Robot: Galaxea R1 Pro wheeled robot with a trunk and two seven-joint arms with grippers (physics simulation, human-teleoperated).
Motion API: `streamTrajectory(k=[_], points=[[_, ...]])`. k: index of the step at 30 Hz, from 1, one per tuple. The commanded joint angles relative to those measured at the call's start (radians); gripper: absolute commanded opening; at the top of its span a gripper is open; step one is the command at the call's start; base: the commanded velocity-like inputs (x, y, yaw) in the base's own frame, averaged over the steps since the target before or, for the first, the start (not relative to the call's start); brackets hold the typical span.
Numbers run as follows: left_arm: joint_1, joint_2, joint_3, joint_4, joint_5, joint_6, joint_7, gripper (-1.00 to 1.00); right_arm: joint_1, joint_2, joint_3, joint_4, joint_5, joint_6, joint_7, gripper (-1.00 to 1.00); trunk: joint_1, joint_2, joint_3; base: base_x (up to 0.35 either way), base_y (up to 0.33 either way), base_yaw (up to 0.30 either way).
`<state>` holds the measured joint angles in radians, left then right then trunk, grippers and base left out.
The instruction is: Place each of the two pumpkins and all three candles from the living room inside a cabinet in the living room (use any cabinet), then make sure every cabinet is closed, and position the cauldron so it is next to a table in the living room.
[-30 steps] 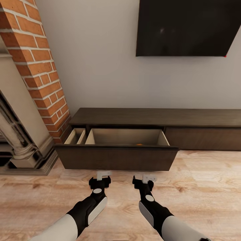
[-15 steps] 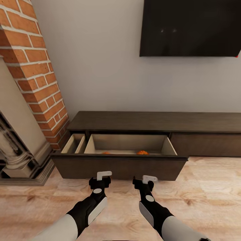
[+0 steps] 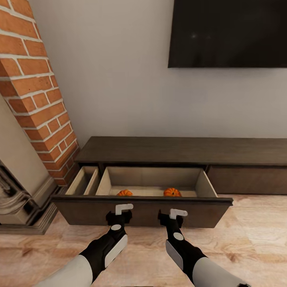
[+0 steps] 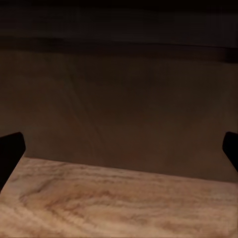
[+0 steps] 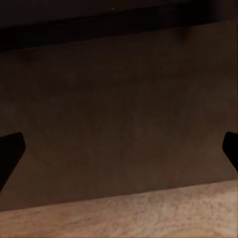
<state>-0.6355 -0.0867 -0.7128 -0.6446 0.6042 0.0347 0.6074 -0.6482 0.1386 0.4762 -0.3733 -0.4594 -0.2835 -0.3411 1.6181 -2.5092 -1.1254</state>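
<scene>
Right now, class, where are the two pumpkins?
In the head view, both pumpkins sit inside the cabinet's open drawer, near its front panel, one left of centre and one right, below the TV.

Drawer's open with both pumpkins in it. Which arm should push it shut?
Probably either: left gripper and right gripper both sit open and empty at the drawer front. The right is nearer its middle, so slightly better.
</scene>
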Motion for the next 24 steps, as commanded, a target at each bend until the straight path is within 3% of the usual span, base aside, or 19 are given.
streamTrajectory(k=[1,13,24], points=[[-0.001,0.001,-0.005,-0.001,0.004,0.004,0.008,1.00,-0.001,0.000,0.009,0.001,-0.010,-0.005,-0.006,1.00,0.000,0.000,-0.001,0.236,0.000,0.000],[-0.001,0.002,-0.005,-0.001,0.004,0.004,0.008,1.00,-0.001,0.000,0.009,0.001,-0.010,-0.005,-0.006,1.00,0.000,0.000,-0.001,0.074,0.000,0.000],[-0.001,0.002,-0.005,-0.001,0.003,0.004,0.008,1.00,-0.001,0.000,0.009,0.001,-0.010,-0.004,-0.006,1.00,0.000,0.000,-0.001,0.187,0.000,0.000]])
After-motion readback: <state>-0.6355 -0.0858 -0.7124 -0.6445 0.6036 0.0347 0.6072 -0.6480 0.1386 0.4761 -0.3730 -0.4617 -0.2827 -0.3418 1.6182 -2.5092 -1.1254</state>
